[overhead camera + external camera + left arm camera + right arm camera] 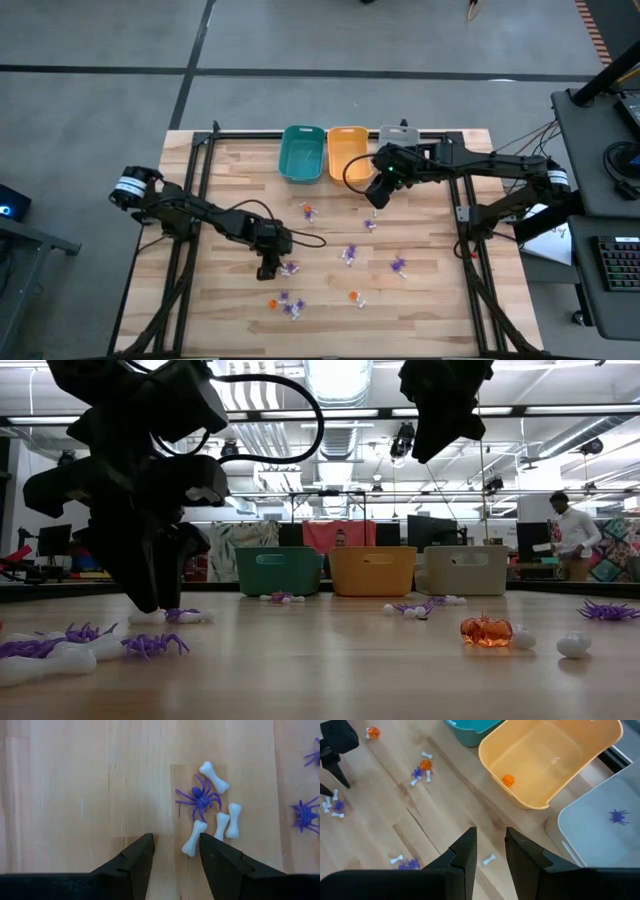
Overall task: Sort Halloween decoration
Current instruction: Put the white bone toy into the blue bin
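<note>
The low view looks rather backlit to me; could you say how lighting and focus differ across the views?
Low view: bright ceiling lights leave the left gripper a dark silhouette; nearest trinkets soft. Left wrist view: even light, purple spider and bones crisp. High view: flat, no glare.

Even overhead light, soft shadows; low view backlit (arms silhouetted), foreground trinkets blurred.

Open-plan lab: exposed ceiling ducts (270, 435), monitors (430, 532).

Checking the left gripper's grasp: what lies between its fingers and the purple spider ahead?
In the left wrist view, three white bones lie between the left gripper and the purple spider.
</note>
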`<state>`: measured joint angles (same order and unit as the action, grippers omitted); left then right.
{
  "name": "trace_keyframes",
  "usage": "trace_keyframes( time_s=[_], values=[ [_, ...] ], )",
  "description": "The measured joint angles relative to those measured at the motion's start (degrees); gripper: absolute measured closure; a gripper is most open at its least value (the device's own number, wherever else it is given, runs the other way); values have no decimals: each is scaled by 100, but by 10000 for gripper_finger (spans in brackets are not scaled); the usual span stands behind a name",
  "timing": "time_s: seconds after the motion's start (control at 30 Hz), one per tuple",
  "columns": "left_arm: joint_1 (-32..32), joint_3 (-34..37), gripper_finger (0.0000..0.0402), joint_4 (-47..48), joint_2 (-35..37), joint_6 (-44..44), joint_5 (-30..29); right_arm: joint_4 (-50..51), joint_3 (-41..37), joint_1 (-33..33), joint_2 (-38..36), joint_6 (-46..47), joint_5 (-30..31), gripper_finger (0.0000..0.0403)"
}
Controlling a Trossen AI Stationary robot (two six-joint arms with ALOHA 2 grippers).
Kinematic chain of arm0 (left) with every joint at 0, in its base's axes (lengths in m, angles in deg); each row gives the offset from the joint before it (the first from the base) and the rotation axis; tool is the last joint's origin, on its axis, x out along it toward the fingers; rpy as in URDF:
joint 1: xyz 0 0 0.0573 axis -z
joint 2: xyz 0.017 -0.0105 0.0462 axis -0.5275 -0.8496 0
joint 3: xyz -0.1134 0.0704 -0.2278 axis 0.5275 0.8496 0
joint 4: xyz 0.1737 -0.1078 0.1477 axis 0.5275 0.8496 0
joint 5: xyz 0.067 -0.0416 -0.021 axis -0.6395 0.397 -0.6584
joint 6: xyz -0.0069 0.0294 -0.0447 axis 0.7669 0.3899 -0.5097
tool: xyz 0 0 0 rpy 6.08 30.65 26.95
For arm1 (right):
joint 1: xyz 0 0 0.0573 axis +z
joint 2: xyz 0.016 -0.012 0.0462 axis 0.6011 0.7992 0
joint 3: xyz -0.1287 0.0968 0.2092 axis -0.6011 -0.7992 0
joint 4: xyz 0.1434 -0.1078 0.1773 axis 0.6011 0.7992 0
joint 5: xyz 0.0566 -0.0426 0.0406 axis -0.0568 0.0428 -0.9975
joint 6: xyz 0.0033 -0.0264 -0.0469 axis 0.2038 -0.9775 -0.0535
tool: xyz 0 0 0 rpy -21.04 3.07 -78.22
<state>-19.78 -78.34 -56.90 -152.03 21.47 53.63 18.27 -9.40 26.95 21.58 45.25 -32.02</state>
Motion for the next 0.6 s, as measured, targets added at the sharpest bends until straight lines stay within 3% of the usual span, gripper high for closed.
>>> trace_keyframes(
  time_s=[0.2,0.47,0.6],
  values=[
    [6,-1,299,-4,-51,-4,-300,-8,0,0,1,7,1,312],
    [2,9,384,30,-57,-109,-438,-30,0,-2,1,8,0,312],
    [2,36,395,36,-59,-374,-491,-46,0,0,4,4,1,312]
  ],
)
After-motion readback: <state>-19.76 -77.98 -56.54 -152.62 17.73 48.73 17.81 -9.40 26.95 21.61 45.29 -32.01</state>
